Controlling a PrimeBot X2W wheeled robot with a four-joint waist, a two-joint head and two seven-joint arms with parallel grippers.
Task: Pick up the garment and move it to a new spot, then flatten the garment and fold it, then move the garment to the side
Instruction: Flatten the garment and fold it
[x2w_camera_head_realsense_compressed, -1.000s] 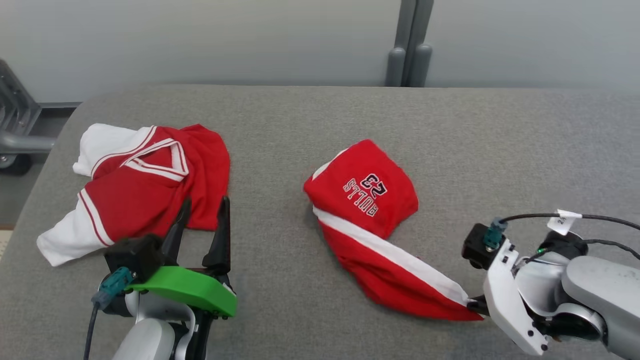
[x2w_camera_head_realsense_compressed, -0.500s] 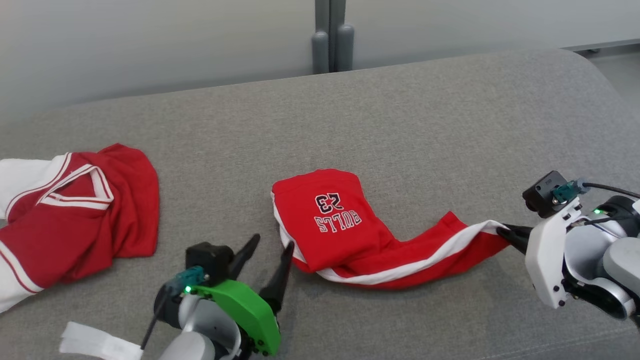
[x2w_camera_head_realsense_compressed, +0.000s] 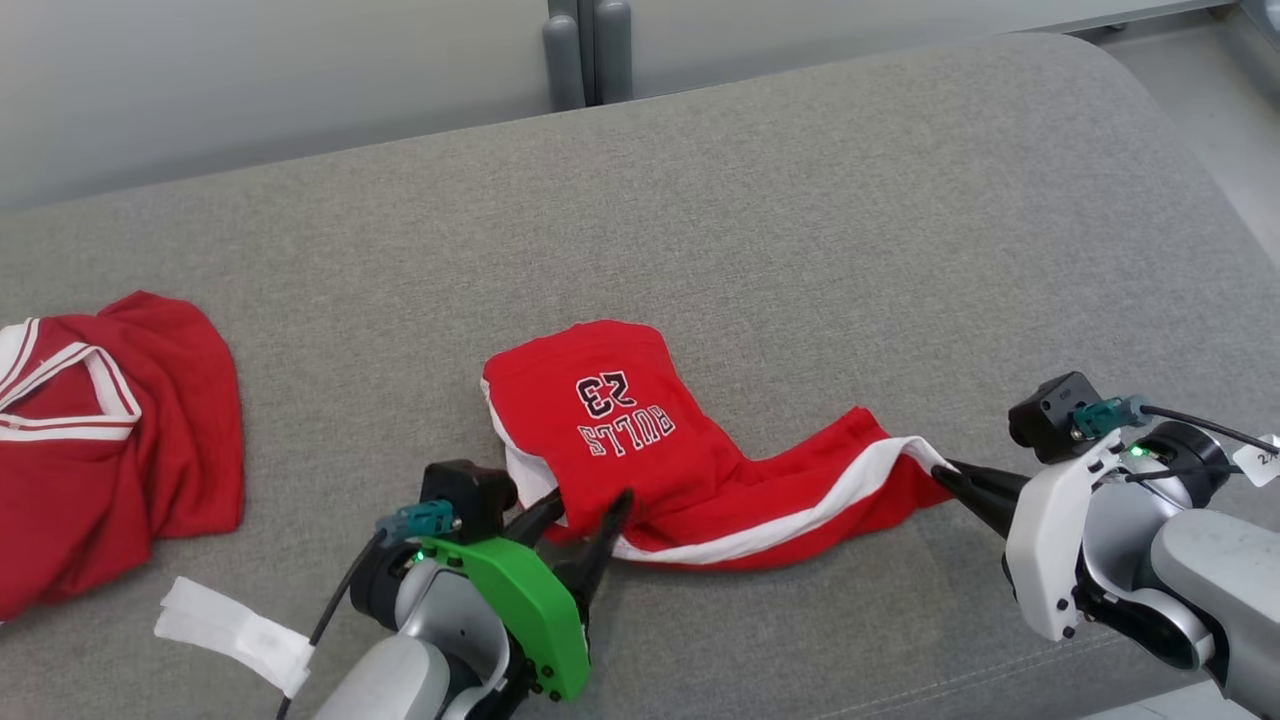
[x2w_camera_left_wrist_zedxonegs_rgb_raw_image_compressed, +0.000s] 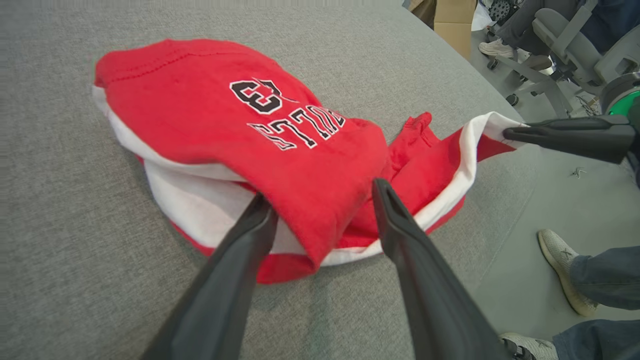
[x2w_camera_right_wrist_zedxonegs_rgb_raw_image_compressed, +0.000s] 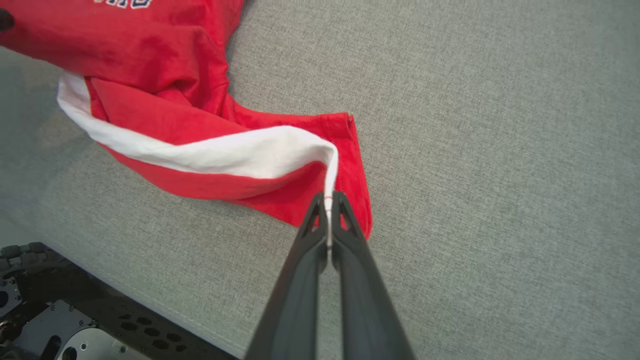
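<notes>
You'll read "BULLS 23", upside down, on the red garment (x2w_camera_head_realsense_compressed: 690, 465) at your left claw (x2w_camera_head_realsense_compressed: 590, 500); cable tag (x2w_camera_head_realsense_compressed: 1262, 458) perhaps "2".

Right pincer (x2w_camera_head_realsense_compressed: 948, 473) grips the red garment (x2w_camera_head_realsense_compressed: 650, 450) by its striped end; left pincer (x2w_camera_head_realsense_compressed: 588, 508), spread, straddles its near edge.

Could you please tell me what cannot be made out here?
Head view: red V-neck jersey, cut by the left edge.
Right wrist view: lettering on the red white-striped shorts, cut by the top edge.
Left wrist view: person's pale shoe, cut by the bottom edge.
</notes>
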